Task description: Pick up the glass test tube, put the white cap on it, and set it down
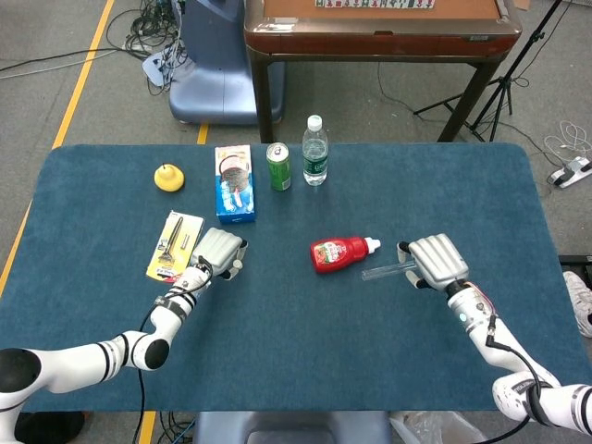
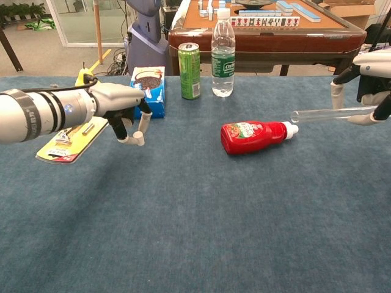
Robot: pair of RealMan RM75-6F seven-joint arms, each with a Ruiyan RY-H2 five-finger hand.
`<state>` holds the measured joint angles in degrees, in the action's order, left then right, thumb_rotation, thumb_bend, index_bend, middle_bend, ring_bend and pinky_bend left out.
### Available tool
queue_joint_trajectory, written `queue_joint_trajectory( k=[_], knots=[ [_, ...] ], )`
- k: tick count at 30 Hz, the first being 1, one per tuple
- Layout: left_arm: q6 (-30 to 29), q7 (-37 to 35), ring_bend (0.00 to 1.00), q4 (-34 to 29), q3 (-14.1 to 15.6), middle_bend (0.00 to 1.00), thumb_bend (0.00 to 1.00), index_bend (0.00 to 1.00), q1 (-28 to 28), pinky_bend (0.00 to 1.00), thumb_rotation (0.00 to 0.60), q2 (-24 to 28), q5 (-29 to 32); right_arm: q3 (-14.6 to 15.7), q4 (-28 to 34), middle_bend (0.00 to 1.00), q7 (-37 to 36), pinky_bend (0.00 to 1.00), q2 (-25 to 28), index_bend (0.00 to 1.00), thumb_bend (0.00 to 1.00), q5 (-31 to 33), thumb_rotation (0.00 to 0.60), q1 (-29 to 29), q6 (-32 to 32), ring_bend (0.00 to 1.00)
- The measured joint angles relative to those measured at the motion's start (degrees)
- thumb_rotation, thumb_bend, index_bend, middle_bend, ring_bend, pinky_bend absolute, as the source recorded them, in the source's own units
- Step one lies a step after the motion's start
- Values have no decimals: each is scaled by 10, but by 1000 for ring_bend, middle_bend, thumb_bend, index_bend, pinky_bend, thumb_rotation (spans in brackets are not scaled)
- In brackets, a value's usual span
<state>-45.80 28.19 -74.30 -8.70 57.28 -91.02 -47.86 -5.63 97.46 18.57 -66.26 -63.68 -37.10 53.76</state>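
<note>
The right hand [image 2: 372, 85] holds the glass test tube [image 2: 324, 114], a clear, slim cylinder lying level, open end just above the ketchup bottle's [image 2: 253, 136] white nozzle. The left hand [image 2: 119, 107], far left of that red bottle, pinches the small white cap [image 2: 140, 138] in curled fingers [image 2: 144, 125]. The chest view shows both clear of the blue felt tabletop [image 2: 201, 232]; from the head view this cannot be told.

Ketchup bottle [image 2: 253, 137] on its side — soda can [image 2: 189, 71] upright
</note>
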Motion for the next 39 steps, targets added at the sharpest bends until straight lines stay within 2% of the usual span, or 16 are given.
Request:
queue_joint_trajectory(
  k=[8,15,19,25,30,39],
  knots=[
    [-57,-46,1000,-141,-28,989,276,574,-38,1000,600,110,-28,-17,-17,1000,-62,1000,-46,825,723,-17,600,-4,0,1000],
    [-116,-103,1000,-273,-56,991,276,575,-86,1000,600,220,-67,-43,-43,1000,-143,1000,-116,832,744,-33,600,-7,11,1000],
    [-130,-126,1000,-326,-69,991,275,575,-101,1000,600,257,-82,-56,-65,1000,-180,1000,-164,838,751,-43,600,-10,24,1000],
    [-140,-154,1000,-387,-85,991,275,577,-111,1000,600,282,-101,-73,-113,1000,-227,1000,-242,846,767,-58,600,-14,50,1000],
    [-140,-154,1000,-398,-89,991,276,578,-105,1000,600,276,-106,-82,-153,1000,-271,1000,-290,848,771,-75,600,-13,74,1000],
    [-134,-124,1000,-390,-92,991,276,578,-72,1000,600,233,-80,-92,-177,1000,-299,1000,-322,849,771,-90,600,-14,88,1000]
  ],
)
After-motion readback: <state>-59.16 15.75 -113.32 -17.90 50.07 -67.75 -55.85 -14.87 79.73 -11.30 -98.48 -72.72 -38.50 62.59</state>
